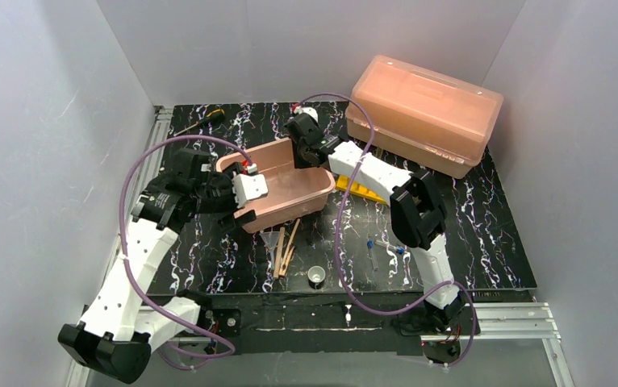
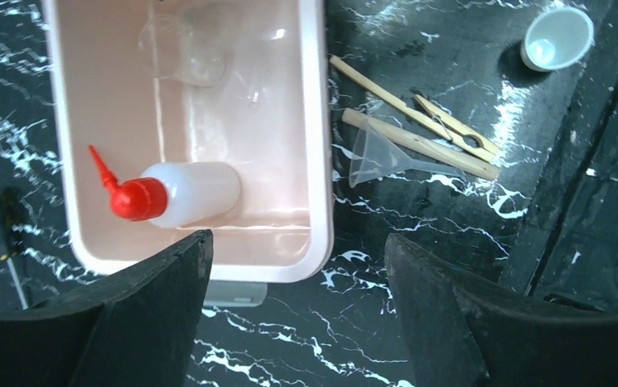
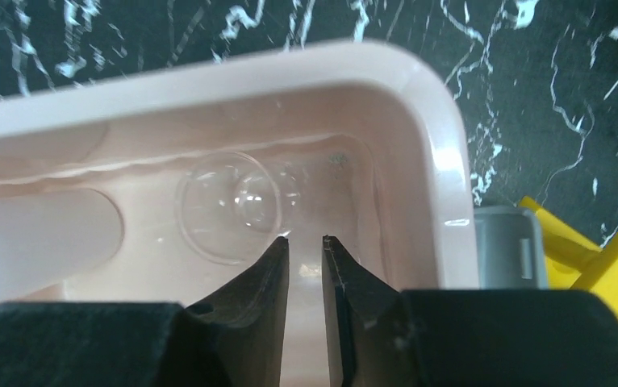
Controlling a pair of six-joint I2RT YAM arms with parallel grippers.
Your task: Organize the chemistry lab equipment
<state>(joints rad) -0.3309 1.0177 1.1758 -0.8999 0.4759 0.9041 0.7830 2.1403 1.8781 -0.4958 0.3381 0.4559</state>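
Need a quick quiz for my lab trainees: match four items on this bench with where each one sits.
Things
1. squeeze bottle
2. white cup
3. yellow rack
4. funnel

Places
a. on the table, against the wooden clamps
b. standing upright inside the open pink bin
c. standing alone near the table's front edge
d. outside the bin, just right of it in the top view

Pairs: 1-b, 2-c, 3-d, 4-a

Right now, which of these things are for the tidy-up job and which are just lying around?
For the job: squeeze bottle, glass beaker, wooden clamps, clear funnel, tiny white cup, blue-capped tubes, yellow rack.

Just lying about: big lidded pink box, screwdriver.
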